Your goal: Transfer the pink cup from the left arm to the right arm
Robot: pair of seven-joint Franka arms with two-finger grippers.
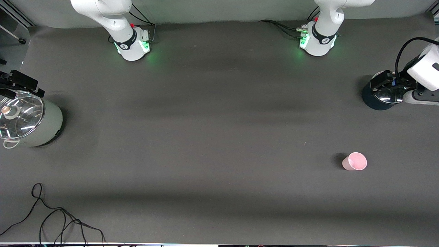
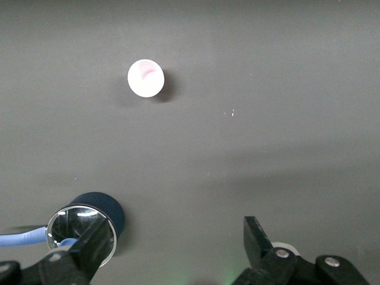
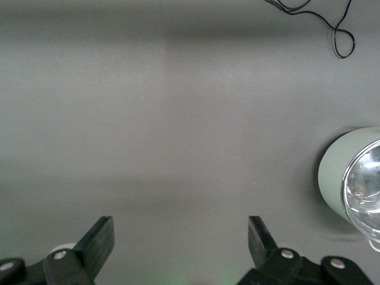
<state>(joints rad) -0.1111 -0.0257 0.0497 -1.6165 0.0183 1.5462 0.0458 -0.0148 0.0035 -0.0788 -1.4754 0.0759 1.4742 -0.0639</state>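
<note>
Pink cup (image 1: 355, 161) stands upright on the dark desk (image 1: 212, 137), rim up, toward the left arm's end and nearer the front cam than both pots. Nothing touches it.

Left claw (image 1: 382, 81) is up at the desk's edge on its own side, over a dark blue pot w/ glass lid (image 1: 379, 99); fingers (image 2: 255, 237) spread wide, released, empty. Cup (image 2: 145, 78) shows well apart from it in the left wrist view.

Right claw (image 1: 20, 82) hangs over a grey-green pot w/ glass lid (image 1: 31, 121) at the right arm's end; fingers (image 3: 98, 237) spread, released, nothing held.

Black cable (image 1: 51, 219) lies loose near the front edge, right arm's end.
</note>
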